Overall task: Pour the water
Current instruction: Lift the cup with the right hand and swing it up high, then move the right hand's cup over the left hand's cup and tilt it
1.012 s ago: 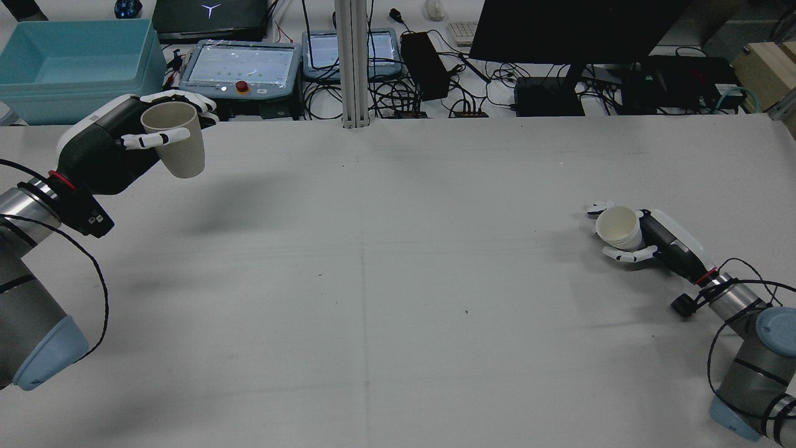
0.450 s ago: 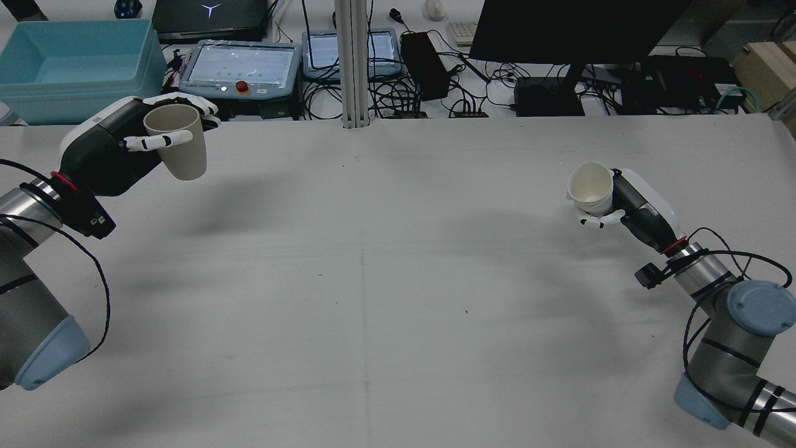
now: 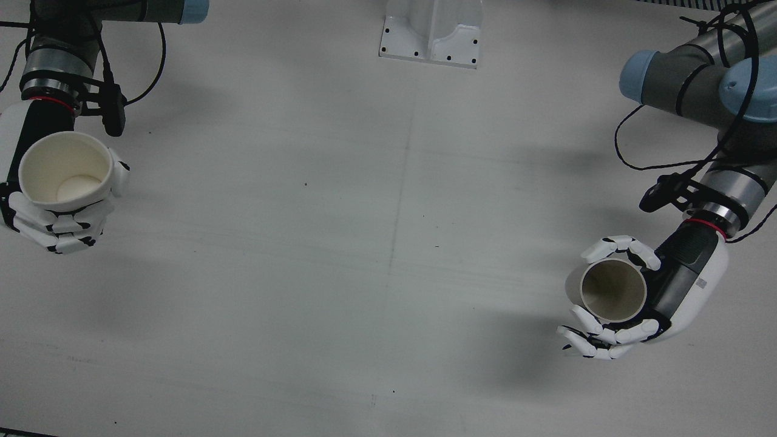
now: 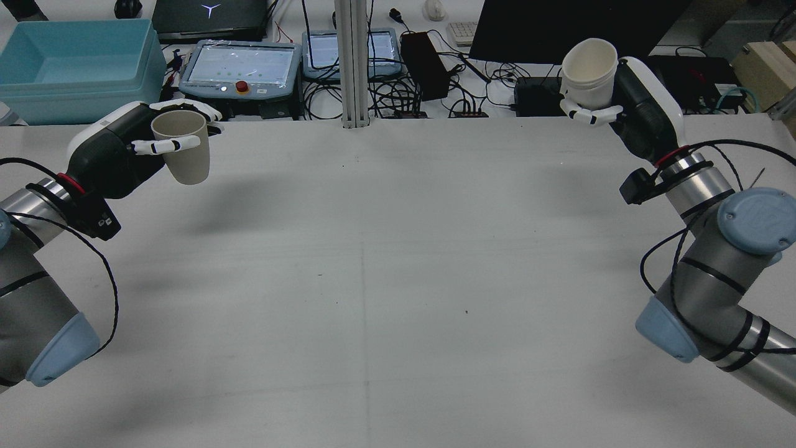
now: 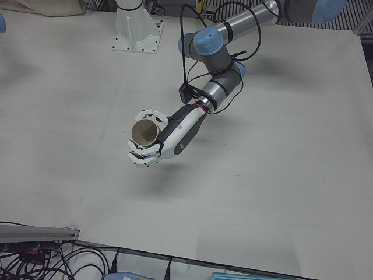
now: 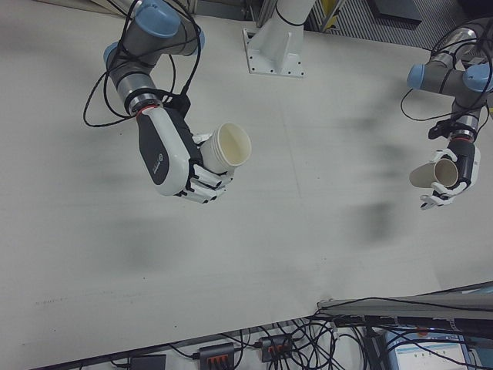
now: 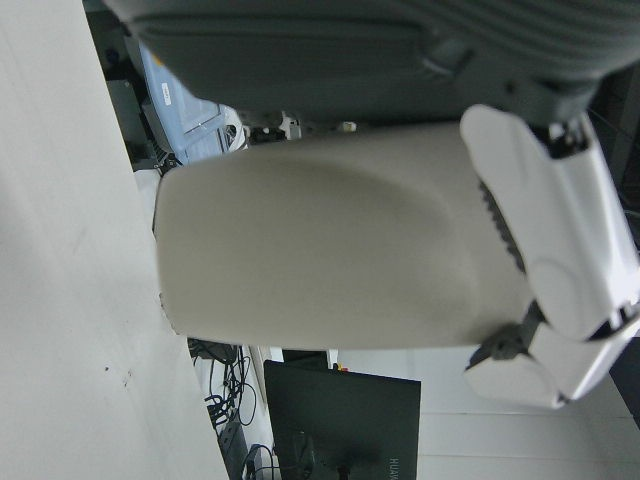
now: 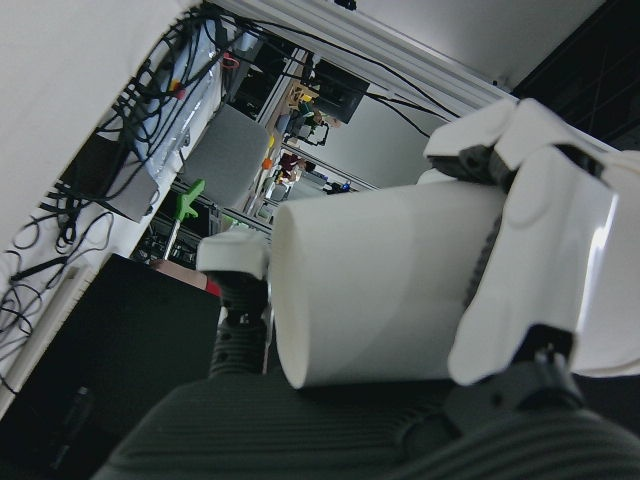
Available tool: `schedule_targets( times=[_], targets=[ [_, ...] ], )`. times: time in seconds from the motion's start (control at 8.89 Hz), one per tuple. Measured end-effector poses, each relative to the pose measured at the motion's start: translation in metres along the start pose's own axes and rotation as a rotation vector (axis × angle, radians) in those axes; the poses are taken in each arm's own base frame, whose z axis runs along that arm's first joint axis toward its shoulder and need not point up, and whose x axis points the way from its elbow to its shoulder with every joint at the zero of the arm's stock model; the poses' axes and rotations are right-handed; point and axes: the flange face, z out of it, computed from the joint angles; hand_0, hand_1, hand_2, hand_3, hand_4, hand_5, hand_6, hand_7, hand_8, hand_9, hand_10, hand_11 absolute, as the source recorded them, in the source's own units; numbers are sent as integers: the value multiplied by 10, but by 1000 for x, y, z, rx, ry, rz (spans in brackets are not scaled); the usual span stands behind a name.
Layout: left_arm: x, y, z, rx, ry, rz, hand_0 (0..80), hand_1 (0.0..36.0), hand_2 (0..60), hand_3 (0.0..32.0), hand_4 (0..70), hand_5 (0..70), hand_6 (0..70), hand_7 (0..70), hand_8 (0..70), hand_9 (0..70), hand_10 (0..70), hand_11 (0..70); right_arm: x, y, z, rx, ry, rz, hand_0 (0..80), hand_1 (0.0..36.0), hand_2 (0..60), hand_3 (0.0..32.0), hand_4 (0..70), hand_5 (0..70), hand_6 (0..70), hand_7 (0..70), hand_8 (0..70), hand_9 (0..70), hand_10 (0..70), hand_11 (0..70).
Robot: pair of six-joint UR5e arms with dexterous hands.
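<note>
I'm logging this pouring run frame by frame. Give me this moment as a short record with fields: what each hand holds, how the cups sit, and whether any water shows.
left hand: shut on the beige cup, held in the air, upright
right hand: shut on the white paper cup, held in the air, upright
cup spacing: far apart, at opposite sides of the table
water: none visible in the white paper cup; the beige cup's inside is too dark to tell
pouring: not yet begun
</note>
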Motion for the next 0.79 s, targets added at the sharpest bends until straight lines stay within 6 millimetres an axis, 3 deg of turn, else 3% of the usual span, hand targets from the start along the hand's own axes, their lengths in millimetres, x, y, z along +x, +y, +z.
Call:
schedule_targets(
  times=[0.22, 0.45, 0.79],
  targets=[
    [-2, 0, -1, 8, -11, 55, 399, 360, 600, 0, 395, 700, 147, 347, 207, 326, 120, 187, -34, 45, 43, -12, -102, 31, 561, 310, 600, 0, 700, 700, 696, 700, 625, 700, 594, 700],
    [-2, 6, 0, -3, -14, 139, 417, 360, 600, 0, 401, 700, 153, 351, 207, 325, 118, 186, -51, 100, 81, -12, -129, 33, 586, 338, 600, 0, 700, 700, 700, 700, 617, 700, 607, 700],
    [-15, 50, 13, -88, -43, 218, 423, 360, 600, 0, 397, 700, 156, 355, 208, 325, 117, 184, -76, 200, 135, -62, -142, -72, 609, 359, 600, 0, 700, 700, 700, 700, 587, 700, 590, 700]
  ],
)
